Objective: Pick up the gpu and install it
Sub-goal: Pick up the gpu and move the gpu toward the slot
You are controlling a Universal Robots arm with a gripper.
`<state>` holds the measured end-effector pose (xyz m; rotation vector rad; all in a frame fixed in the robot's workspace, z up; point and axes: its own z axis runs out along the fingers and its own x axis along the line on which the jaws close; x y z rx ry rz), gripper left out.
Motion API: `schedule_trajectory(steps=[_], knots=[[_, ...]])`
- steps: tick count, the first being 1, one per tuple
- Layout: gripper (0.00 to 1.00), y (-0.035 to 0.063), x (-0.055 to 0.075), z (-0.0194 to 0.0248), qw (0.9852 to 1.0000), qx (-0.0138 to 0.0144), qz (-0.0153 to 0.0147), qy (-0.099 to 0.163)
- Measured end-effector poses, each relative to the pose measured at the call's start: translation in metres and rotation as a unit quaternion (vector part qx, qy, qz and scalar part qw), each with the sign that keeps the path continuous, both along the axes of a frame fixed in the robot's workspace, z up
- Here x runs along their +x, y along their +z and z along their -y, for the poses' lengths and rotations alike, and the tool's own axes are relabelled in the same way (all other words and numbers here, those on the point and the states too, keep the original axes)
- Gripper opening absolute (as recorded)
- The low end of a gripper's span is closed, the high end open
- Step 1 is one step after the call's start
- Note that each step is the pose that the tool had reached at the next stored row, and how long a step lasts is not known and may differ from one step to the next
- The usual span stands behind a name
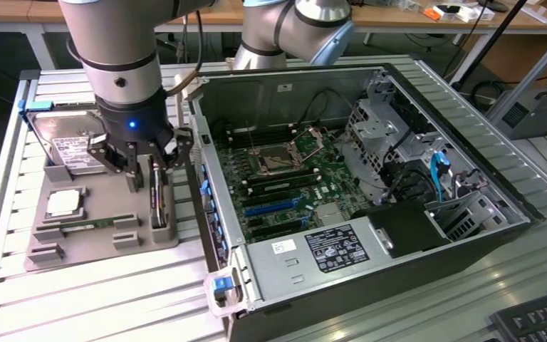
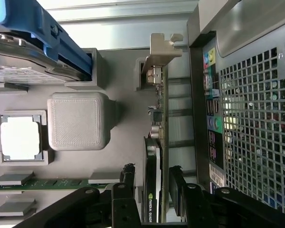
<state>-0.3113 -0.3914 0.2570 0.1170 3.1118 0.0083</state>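
Observation:
The gpu (image 1: 159,204) stands on its edge in a slot of the grey holder tray (image 1: 102,249), right beside the open computer case (image 1: 283,263). In the wrist view the gpu (image 2: 156,118) is a thin dark card with a silvery bracket at its far end. My gripper (image 1: 152,182) is lowered over the card and open. In the wrist view the gripper (image 2: 153,183) straddles it, with one of the fingers (image 2: 128,178) on each side. A small gap shows between the card and one finger. The blue slots of the motherboard (image 1: 273,206) lie bare inside the case.
The tray also holds a silver hard drive (image 1: 69,142) with a blue clip, a CPU (image 1: 65,203) and a green RAM stick (image 1: 88,225). The case's rear grille (image 2: 256,118) is close beside the card. A keyboard (image 1: 540,320) lies at the exterior view's lower right.

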Motion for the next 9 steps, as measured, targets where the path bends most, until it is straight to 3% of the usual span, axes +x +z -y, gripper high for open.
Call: schedule_trajectory(steps=[4, 9], knots=[[0.42, -0.0036, -0.0001, -0.0004, 1.0, -0.0045, -0.0001, 0.0], [0.42, -0.0074, 0.0003, -0.0041, 0.9999, -0.0131, 0.0, 0.0]])
